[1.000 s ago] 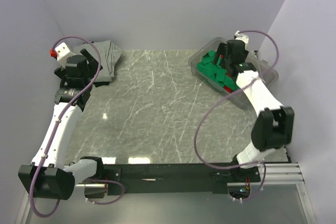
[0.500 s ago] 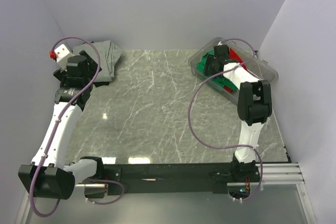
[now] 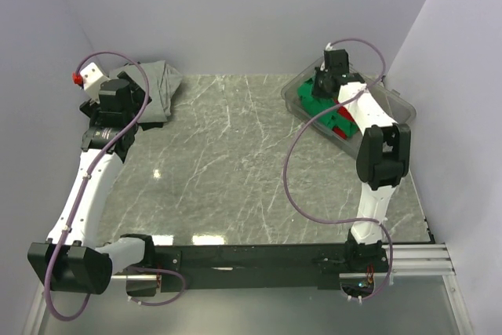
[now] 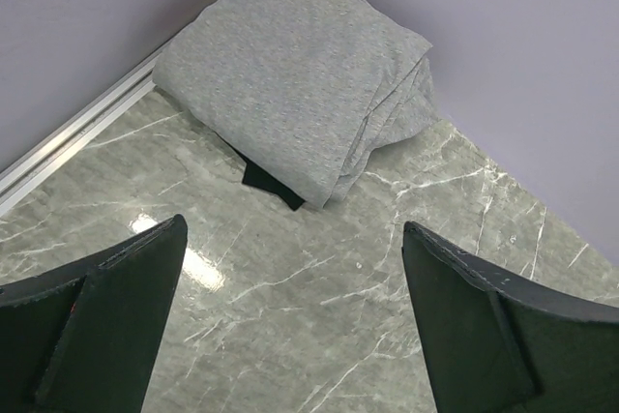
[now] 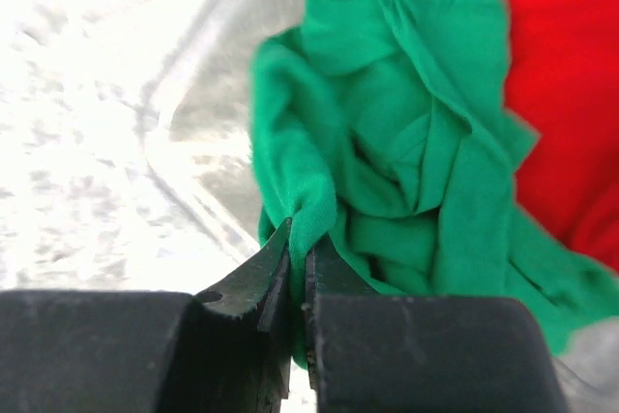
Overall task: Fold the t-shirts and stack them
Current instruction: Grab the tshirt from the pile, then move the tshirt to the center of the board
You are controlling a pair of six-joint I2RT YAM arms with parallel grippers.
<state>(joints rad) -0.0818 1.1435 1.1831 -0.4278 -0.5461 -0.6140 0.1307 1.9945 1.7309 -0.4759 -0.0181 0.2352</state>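
A folded grey t-shirt (image 3: 162,84) lies in the table's back left corner, filling the upper part of the left wrist view (image 4: 300,74). My left gripper (image 3: 140,100) hovers just in front of it, open and empty (image 4: 295,268). A crumpled bright green t-shirt (image 3: 311,104) and a red t-shirt (image 3: 342,125) sit in the clear plastic bin (image 3: 397,112) at the back right. My right gripper (image 3: 324,85) reaches into the bin and is shut on a raised fold of the green t-shirt (image 5: 406,113), pinched between the fingertips (image 5: 302,239). The red t-shirt (image 5: 566,74) lies beside it.
A small dark tag or patch (image 4: 271,181) pokes out from under the grey t-shirt. Walls close in on the left, back and right. The clear wall of the bin (image 5: 193,132) stands just left of the right gripper. Purple cables loop off both arms.
The right arm swung over the bin toward its back left part and its jaws closed on a fold of the green t-shirt. The left arm barely shifted and stays open.
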